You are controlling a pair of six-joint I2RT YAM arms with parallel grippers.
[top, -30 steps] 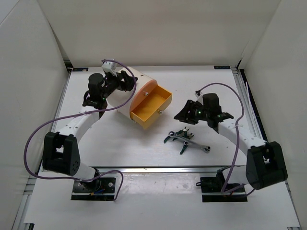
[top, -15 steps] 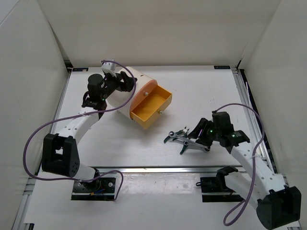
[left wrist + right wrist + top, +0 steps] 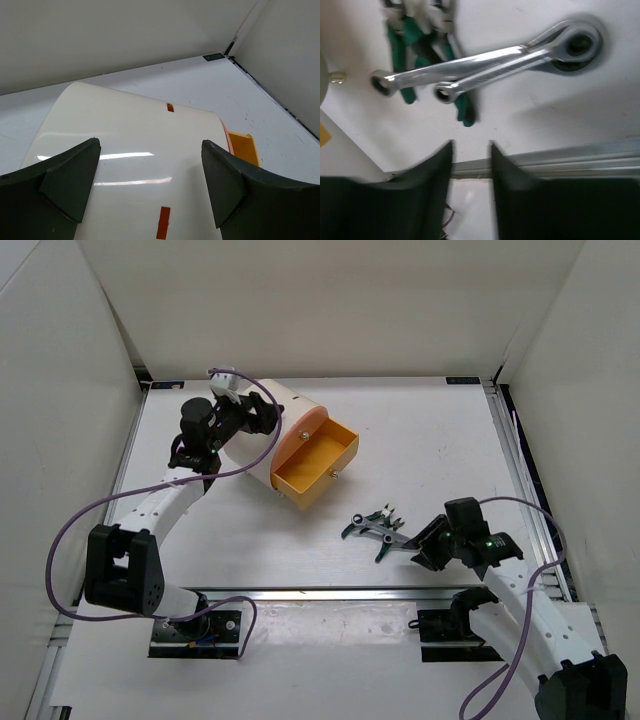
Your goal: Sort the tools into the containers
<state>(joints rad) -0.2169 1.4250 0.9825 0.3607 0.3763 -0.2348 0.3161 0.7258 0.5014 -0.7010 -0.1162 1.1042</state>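
Our left gripper [image 3: 260, 413] sits on top of the round cabinet [image 3: 290, 425], at the far left of the table [image 3: 430, 430]. From the left wrist view, the left gripper [image 3: 150, 185] has its jaws spread wide apart, with one dark finger [image 3: 70, 182] on each side of the cream top of the cabinet [image 3: 125, 145]. We cannot tell if the fingers touch the cabinet or only hang just above it.

The cabinet has a flat orange front that faces right and near. One drawer [image 3: 318, 465] is pulled out of it. The drawer is orange-yellow inside, and we see nothing in it. It has a small knob [image 3: 336, 474] on its front.

The tools [image 3: 378, 528] lie in a little pile on the table, near and to the right of the open drawer, well apart from it. In the pile are two silver wrenches [image 3: 485, 67] and pliers [image 3: 412, 47] with green handles. The wrenches lie across the pliers.

Our right gripper [image 3: 420, 545] is low, just to the right of the pile. From the right wrist view, the right gripper [image 3: 471, 157] has its jaws only a little apart, and nothing is between them. It hangs over the table, short of the metal rail [image 3: 570, 160] at the near edge, and it touches no tool.
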